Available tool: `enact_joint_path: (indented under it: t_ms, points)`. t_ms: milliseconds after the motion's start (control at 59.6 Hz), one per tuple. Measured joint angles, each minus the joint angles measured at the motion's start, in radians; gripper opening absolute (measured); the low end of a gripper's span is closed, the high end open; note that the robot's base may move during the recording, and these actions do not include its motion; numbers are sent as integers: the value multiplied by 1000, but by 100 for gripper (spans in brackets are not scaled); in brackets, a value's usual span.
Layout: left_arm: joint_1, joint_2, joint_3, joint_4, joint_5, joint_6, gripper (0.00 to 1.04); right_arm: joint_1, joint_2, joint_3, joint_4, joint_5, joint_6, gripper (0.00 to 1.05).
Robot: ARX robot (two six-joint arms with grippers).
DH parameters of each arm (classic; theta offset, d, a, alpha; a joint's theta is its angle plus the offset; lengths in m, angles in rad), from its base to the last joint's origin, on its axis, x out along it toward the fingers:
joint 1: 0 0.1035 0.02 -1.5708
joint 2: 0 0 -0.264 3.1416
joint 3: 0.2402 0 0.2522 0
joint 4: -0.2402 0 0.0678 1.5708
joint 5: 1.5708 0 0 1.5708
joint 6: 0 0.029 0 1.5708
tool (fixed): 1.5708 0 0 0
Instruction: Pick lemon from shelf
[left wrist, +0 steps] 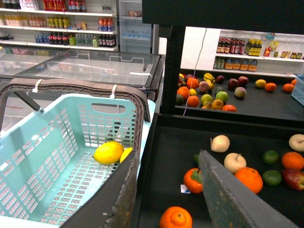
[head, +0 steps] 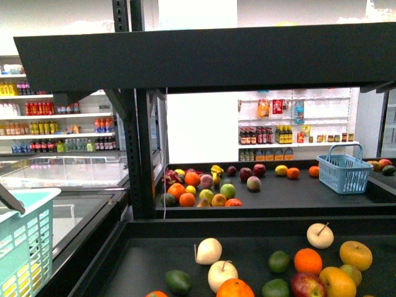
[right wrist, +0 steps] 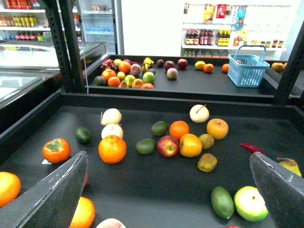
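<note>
A: Lemon (left wrist: 109, 153)?
B: Smooth, oval, on perforated floor of teal basket (left wrist: 52, 156), just beyond left gripper (left wrist: 166, 190) fingers, apart.
A: Grip?
B: Left spread, empty; right gripper (right wrist: 166, 190) wide, empty above matte black shelf (right wrist: 142, 190), probably clear of fruit

Lemon in the basket, left of the shelf's fruit trays

The lemon (left wrist: 108, 152) lies in the basket (left wrist: 57, 142), which sits just left of the shelf (head: 247, 62). On the near tray (right wrist: 266, 133), pears, oranges, apples and limes lie scattered. Behind it, the far tray (head: 297, 195) carries a heap of fruit (head: 201, 185) at its left and a small handled basket (head: 344, 171) at its right. Wall shelves of bottles (head: 49, 117) stand farther back.
</note>
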Motion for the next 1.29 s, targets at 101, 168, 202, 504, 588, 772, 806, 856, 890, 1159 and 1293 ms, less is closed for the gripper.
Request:
enact_joint_path:
  t_ms: [101, 168, 202, 504, 588, 772, 806, 856, 890, 1159, 1293]
  points:
    - [-2, -42, -89, 31, 1, 6, 15, 0, 0, 0, 0, 0, 0, 102]
    - [-2, -70, -140, 50, 1, 5, 2, 0, 0, 0, 0, 0, 0, 102]
    - [-2, -84, -161, 60, 1, 9, 3, 0, 0, 0, 0, 0, 0, 102]
    - [-2, -165, -289, 104, 1, 10, 3, 0, 0, 0, 0, 0, 0, 102]
    - [-2, -180, -312, 111, 0, 10, 3, 0, 0, 0, 0, 0, 0, 102]
    - [-2, -211, -351, 122, 1, 10, 3, 0, 0, 0, 0, 0, 0, 102]
    - [-2, -215, -357, 123, 1, 10, 3, 0, 0, 0, 0, 0, 0, 102]
    - [-2, -220, -364, 126, 0, 10, 3, 0, 0, 0, 0, 0, 0, 102]
    - [-2, -224, -370, 127, 0, 10, 3, 0, 0, 0, 0, 0, 0, 102]
    - [-2, -249, -396, 130, 0, 10, 3, 0, 0, 0, 0, 0, 0, 102]
    - [-2, -284, -434, 135, 0, 10, 3, 0, 0, 0, 0, 0, 0, 102]
